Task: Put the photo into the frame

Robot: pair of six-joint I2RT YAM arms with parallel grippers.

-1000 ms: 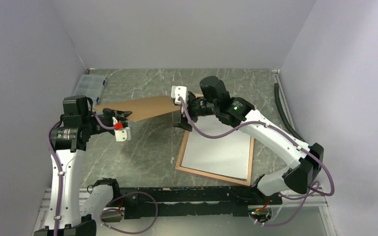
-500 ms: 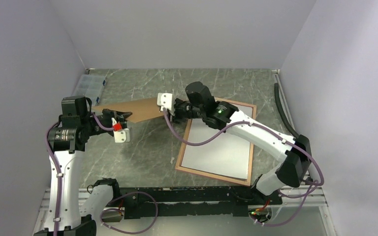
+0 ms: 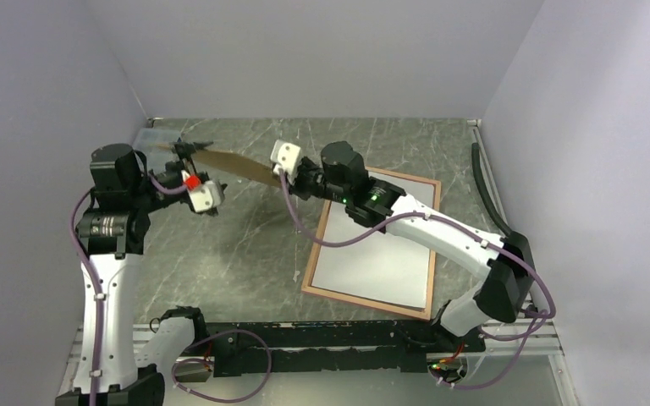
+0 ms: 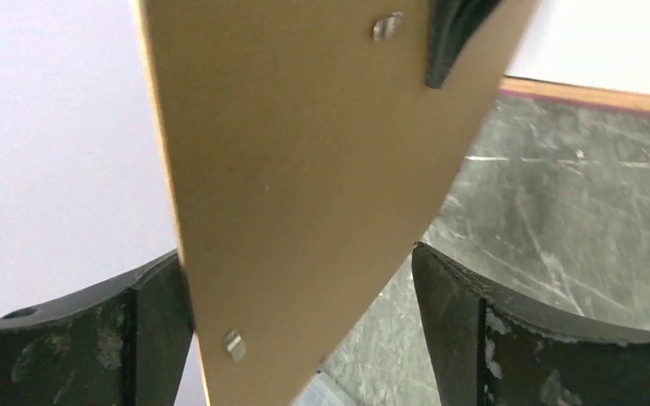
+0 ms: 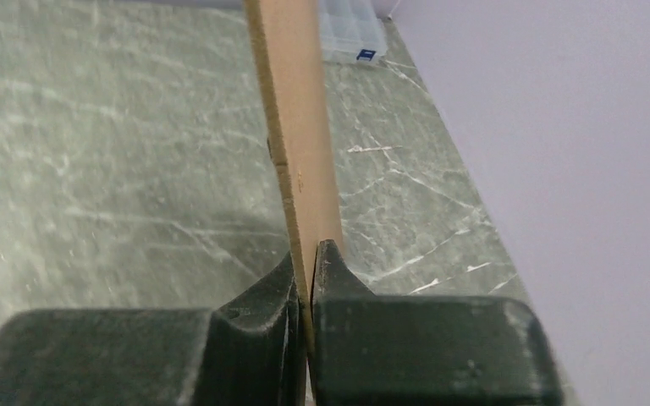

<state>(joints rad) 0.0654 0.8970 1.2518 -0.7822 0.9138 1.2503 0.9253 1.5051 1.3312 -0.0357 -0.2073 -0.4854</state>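
Board (image 5: pixel 296 127), thin, flat, brown, in right claw (image 5: pixel 309 260)

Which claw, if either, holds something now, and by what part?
The right claw pinches the thin flat brown backing board by the edge at one end. The left claw stands open around the opposite end, not gripping.

The right arm (image 3: pixel 427 224) covers the frame's (image 3: pixel 368 303) far-left corner; the photo (image 3: pixel 381 262), seemingly face down inside, hides its print; the board (image 4: pixel 305 169) runs off the left wrist view.
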